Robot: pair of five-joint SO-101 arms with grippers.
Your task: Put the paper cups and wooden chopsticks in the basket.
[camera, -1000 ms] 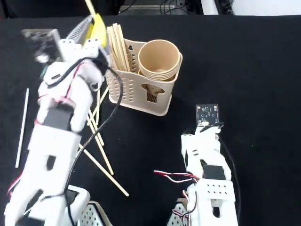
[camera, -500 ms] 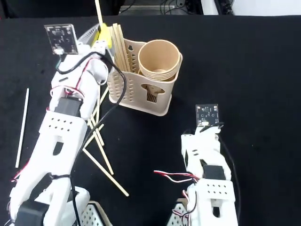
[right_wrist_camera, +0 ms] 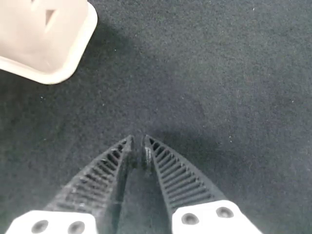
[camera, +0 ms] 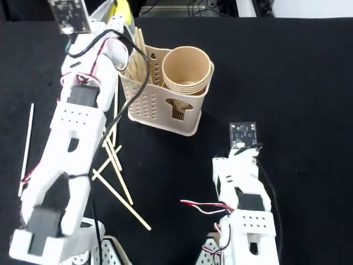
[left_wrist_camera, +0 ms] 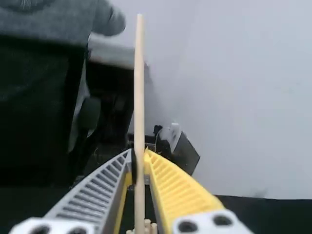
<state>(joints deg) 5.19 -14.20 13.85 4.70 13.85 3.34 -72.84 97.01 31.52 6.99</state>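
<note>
My left gripper (left_wrist_camera: 139, 163) is shut on a wooden chopstick (left_wrist_camera: 139, 87) that stands upright between its grey and yellow fingers. In the high view this gripper (camera: 115, 8) sits at the table's far edge, just off the beige basket's back-left corner. The basket holds stacked paper cups (camera: 187, 69) in one compartment and several chopsticks (camera: 138, 58) in the other. More loose chopsticks (camera: 113, 165) lie crossed on the black table beside the left arm. My right gripper (right_wrist_camera: 139, 142) is shut and holds nothing, low over the cloth near a basket corner (right_wrist_camera: 48, 39).
A single thin stick (camera: 26, 149) lies apart at the table's left side. The right arm (camera: 242, 187) is folded near the front edge, in front of the basket. Cables and equipment run along the back edge.
The left arm has stretched farther back with the chopstick. The right arm has kept still.
</note>
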